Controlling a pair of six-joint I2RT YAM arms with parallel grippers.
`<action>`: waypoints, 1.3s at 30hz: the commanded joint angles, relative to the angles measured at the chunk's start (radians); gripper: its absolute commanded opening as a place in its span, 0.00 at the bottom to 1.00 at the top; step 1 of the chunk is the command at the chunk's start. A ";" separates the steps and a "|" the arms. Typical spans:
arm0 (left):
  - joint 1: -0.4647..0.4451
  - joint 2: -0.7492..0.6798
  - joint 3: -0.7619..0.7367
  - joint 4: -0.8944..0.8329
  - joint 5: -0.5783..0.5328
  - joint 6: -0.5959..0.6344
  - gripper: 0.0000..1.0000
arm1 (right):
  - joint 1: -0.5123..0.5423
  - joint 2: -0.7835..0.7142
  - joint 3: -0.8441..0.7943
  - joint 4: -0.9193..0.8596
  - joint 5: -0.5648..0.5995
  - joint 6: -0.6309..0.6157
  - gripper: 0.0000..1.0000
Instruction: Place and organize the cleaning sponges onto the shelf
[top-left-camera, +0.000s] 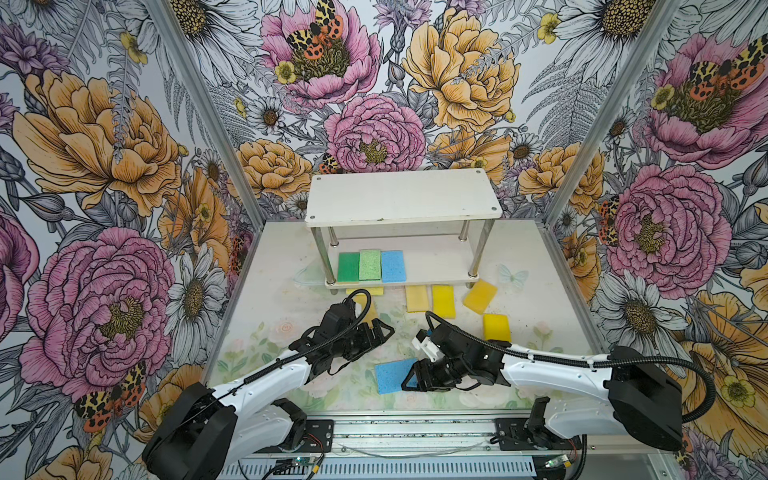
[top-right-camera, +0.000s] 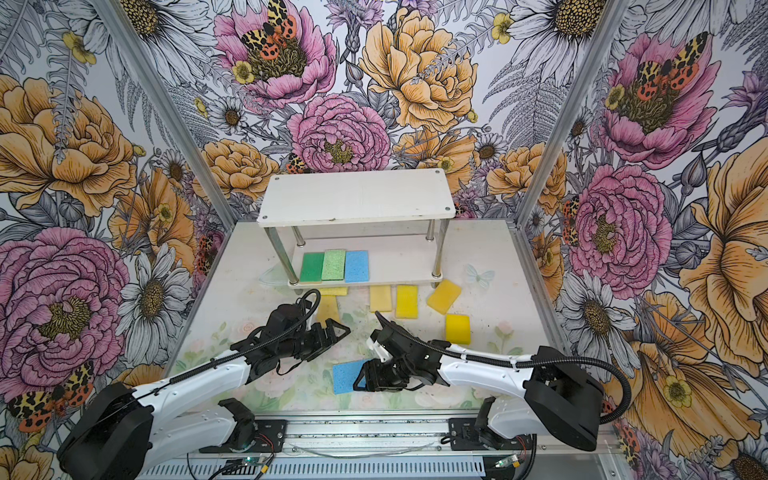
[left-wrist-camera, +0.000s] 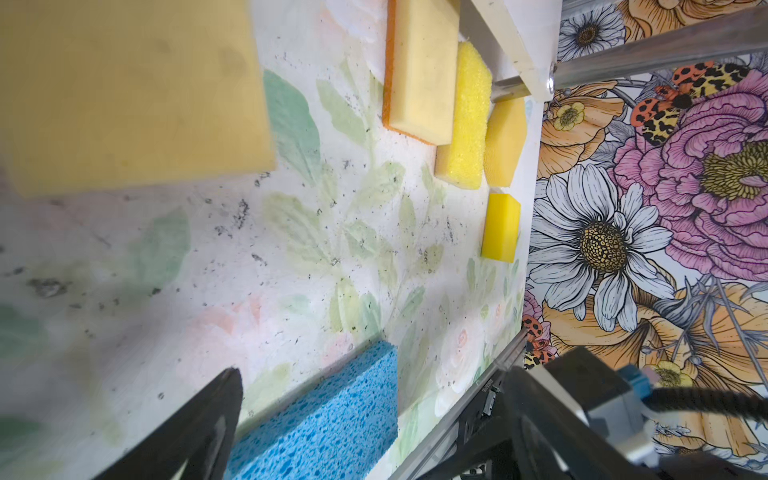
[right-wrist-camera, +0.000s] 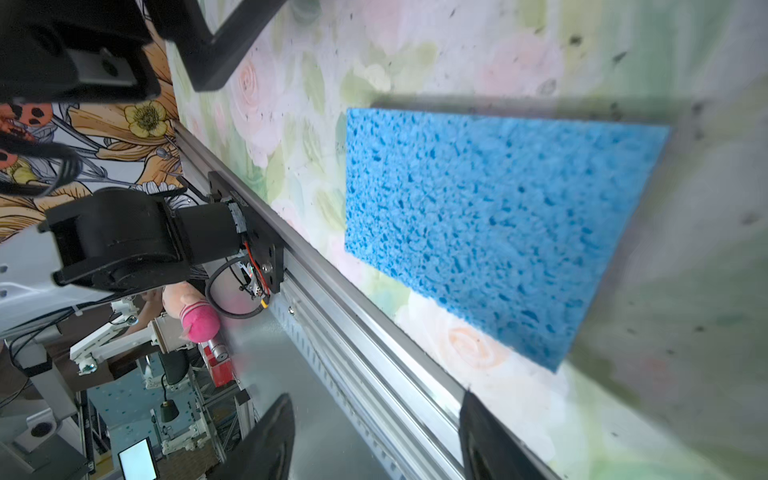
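The white shelf (top-left-camera: 403, 195) stands at the back. Its lower board carries a dark green sponge (top-left-camera: 348, 267), a light green sponge (top-left-camera: 370, 264) and a blue sponge (top-left-camera: 392, 266) side by side. Several yellow and tan sponges (top-left-camera: 443, 301) lie on the table before it. A second blue sponge (top-left-camera: 392, 376) (right-wrist-camera: 498, 220) lies flat near the front. My right gripper (top-left-camera: 409, 380) (right-wrist-camera: 380, 419) is open at its right edge, holding nothing. My left gripper (top-left-camera: 380, 332) is open over bare table beside a partly hidden tan sponge (top-left-camera: 368, 311).
Flowered walls close in the table on three sides. An aluminium rail (top-left-camera: 415, 432) runs along the front edge. The shelf's metal posts (top-left-camera: 472, 253) stand at its corners. The top board is bare. The two arms lie close together at mid-table.
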 joint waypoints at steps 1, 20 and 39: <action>-0.013 0.022 -0.001 0.083 0.017 -0.017 0.99 | 0.047 0.057 0.022 0.004 -0.017 0.019 0.65; -0.064 0.104 -0.085 0.228 0.031 -0.083 0.94 | -0.086 0.222 0.082 0.081 0.057 -0.057 0.65; -0.216 0.137 -0.134 0.415 -0.071 -0.262 0.69 | -0.150 0.265 0.100 0.141 0.124 -0.067 0.62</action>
